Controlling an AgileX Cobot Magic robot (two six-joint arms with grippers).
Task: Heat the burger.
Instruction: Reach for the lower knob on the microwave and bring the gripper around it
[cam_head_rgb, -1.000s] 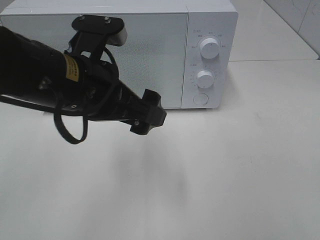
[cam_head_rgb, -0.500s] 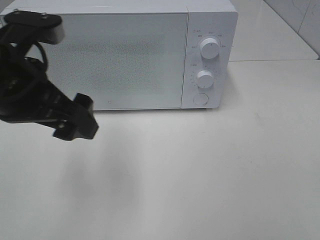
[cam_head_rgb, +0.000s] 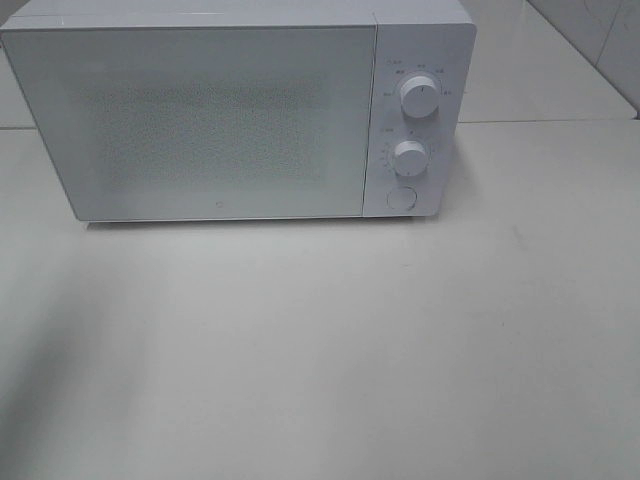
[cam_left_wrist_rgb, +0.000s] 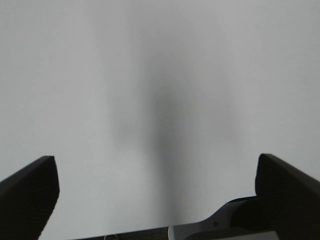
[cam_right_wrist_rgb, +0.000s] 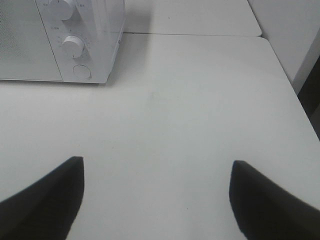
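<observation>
In front of the microwave (cam_head_rgb: 420, 60), the left gripper (cam_left_wrist_rgb: 155, 167) has been withdrawn out of the high view.
The door (cam_head_rgb: 200, 120) is shut and the burger is nowhere seen, perhaps already inside. The left gripper and right gripper (cam_right_wrist_rgb: 157, 172) are held wide open, empty.

You see the microwave (cam_head_rgb: 220, 120) at the back of the table (cam_head_rgb: 350, 350), its upper knob (cam_head_rgb: 418, 96) above its lower knob (cam_head_rgb: 409, 158), right of the door (cam_head_rgb: 200, 125).

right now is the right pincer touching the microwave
Apart. The right wrist view shows the open right pincer set back from the microwave, with a stretch of table lying between them.
</observation>
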